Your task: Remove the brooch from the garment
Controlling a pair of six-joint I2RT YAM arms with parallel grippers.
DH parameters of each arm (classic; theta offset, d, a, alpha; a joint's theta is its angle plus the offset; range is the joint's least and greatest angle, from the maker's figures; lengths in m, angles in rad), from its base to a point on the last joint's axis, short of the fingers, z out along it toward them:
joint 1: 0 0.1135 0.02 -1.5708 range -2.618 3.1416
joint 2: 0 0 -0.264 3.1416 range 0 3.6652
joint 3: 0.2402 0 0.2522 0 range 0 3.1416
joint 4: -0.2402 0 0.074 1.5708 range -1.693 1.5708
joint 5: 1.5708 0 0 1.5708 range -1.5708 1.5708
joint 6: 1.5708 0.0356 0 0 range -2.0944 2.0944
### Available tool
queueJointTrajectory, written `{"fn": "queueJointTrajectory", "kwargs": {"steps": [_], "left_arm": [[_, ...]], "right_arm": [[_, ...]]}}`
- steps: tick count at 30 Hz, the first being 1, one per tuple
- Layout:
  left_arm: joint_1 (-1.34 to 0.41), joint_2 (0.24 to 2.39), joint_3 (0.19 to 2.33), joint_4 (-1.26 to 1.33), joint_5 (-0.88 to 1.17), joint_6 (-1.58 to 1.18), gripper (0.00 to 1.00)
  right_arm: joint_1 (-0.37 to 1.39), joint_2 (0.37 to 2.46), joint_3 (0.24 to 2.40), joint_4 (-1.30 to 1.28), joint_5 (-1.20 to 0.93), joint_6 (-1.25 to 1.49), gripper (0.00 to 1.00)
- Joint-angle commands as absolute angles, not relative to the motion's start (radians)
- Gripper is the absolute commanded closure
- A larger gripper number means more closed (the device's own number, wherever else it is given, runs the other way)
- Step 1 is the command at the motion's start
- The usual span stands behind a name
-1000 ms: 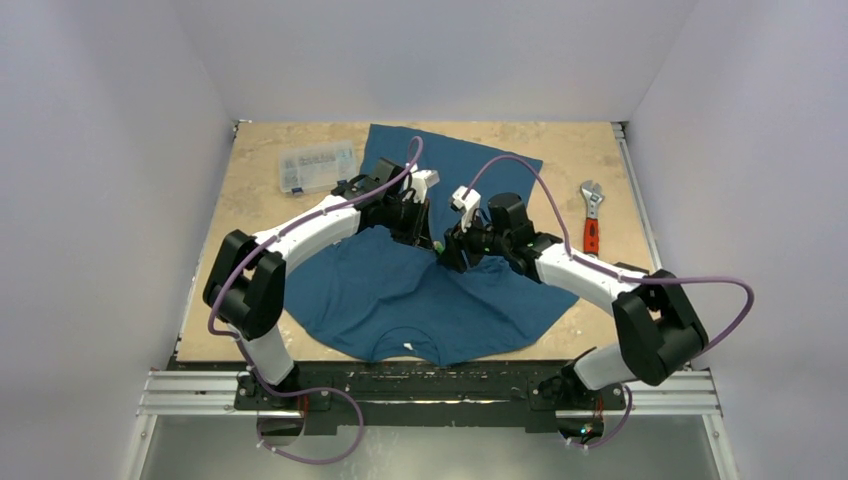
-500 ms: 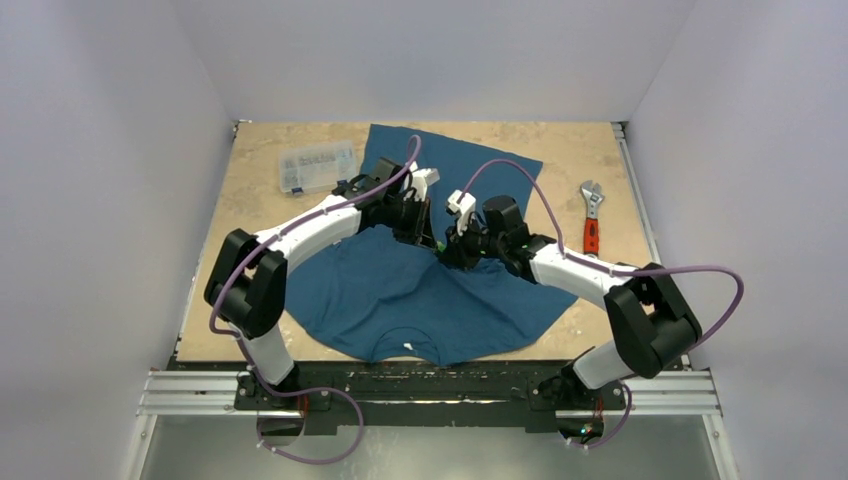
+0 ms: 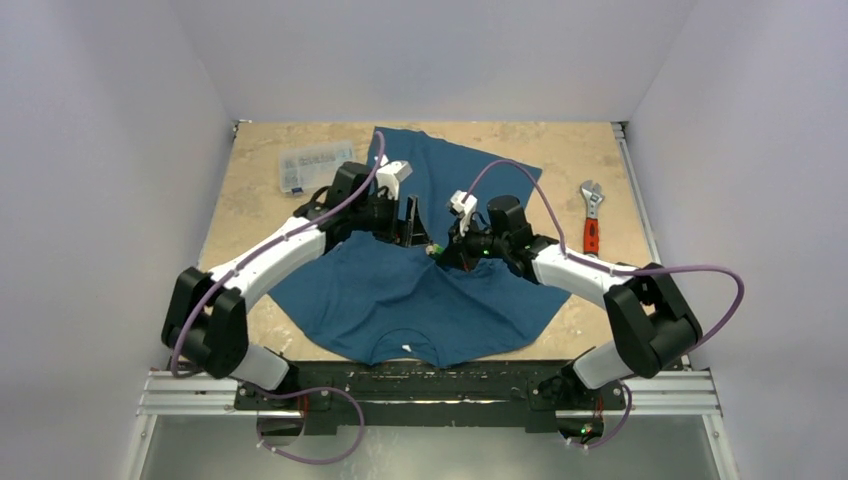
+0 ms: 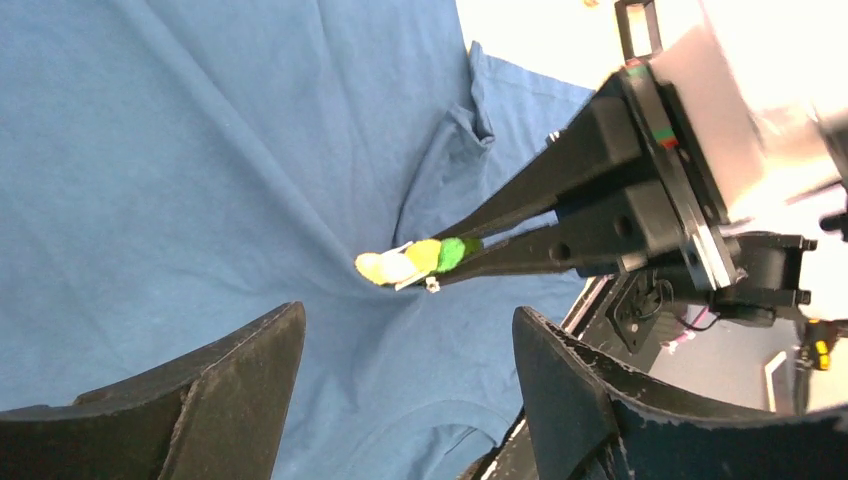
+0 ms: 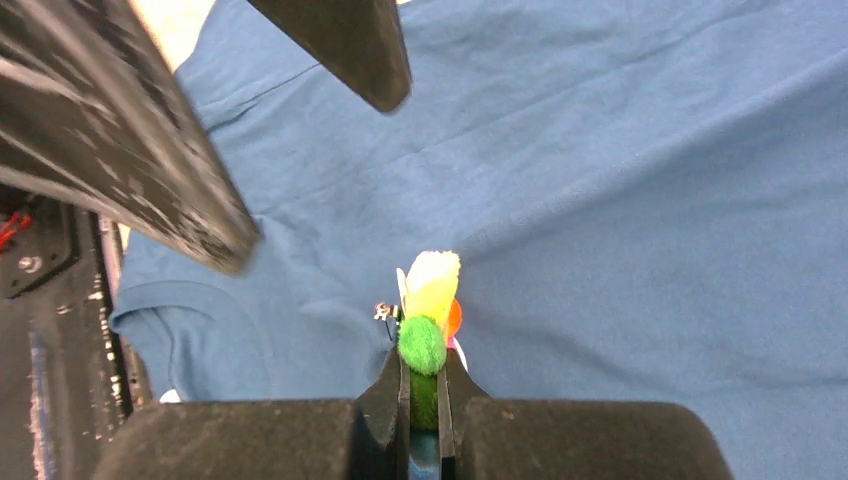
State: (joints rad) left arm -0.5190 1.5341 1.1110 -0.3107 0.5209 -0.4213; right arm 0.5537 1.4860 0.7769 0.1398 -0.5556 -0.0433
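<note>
Left fingers [image 4: 230, 390] have released and backed off; right fingers [image 4: 545, 250] clench the one brooch [image 5: 430, 300] on the garment [image 3: 400, 290].

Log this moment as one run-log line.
left end effector: open, empty | right end effector: shut on brooch | garment: puckered up at brooch | step: brooch not yet free

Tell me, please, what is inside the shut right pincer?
The brooch: the right pincer grips its green petal, yellow petals sticking out. The garment lies behind it. Whether the pin passes through the cloth is hidden by the petals.
</note>
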Motion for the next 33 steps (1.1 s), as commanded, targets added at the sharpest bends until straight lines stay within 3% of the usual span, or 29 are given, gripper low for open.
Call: {"fn": "queueJointTrajectory", "kwargs": {"steps": [1,9,20,27,30,33], "left_arm": [[-0.500,1.399,0.973,-0.121,0.492,-0.326,0.25],[-0.501,1.392,0.774,0.185,0.633,-0.277,0.37],[-0.571,1.534,0.776,0.239,0.633,-0.205,0.43],[-0.601,1.551,0.763,0.205,0.604,-0.198,0.77],[-0.601,1.546,0.761,0.186,0.623,-0.191,0.87],[-0.601,1.543,0.758,0.180,0.630,-0.192,0.91]], "right_arm": [[0.523,1.480,0.755,0.221,-0.689,0.039,1.00],[0.451,1.498,0.745,0.242,-0.770,0.115,1.00],[0.418,1.521,0.733,0.276,-0.818,0.195,0.97],[0.406,1.532,0.729,0.290,-0.845,0.238,0.95],[0.402,1.534,0.725,0.302,-0.850,0.252,0.92],[0.401,1.535,0.720,0.316,-0.851,0.268,0.87]]}}
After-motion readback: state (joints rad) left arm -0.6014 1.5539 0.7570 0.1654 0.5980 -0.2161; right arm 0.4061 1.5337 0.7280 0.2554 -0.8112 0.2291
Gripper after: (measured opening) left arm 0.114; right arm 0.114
